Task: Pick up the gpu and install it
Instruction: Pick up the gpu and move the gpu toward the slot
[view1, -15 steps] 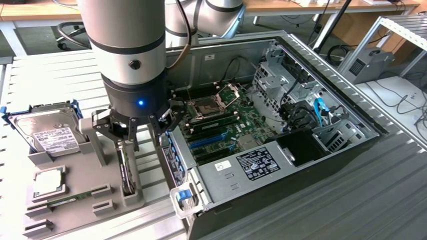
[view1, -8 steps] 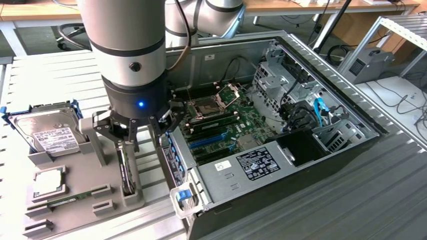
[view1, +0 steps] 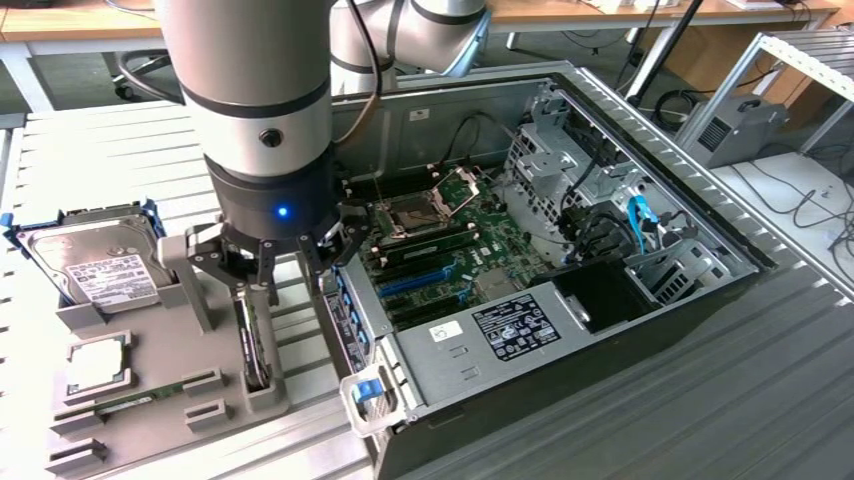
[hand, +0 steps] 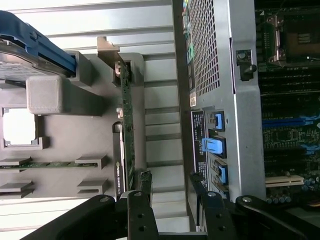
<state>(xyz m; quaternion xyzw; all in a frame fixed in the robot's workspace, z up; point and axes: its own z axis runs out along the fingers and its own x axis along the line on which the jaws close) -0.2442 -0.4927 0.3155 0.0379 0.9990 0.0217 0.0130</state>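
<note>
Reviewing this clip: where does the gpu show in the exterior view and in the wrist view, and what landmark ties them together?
Exterior view: the gpu stands on edge in the grey holder, to the exterior view's left of the computer case.
Wrist view: the gpu appears edge-on, green board showing, between the holder's posts, beside the case's perforated wall.
Shared landmark: the hard drive in its blue carrier.

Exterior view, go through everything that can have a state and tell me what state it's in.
gripper: open, over the gpu, holding nothing.
gpu: standing on edge in the tray, not installed.
hard drive: propped in the tray, outside the case.
case: side open, board exposed.
blue slots: empty.
</note>
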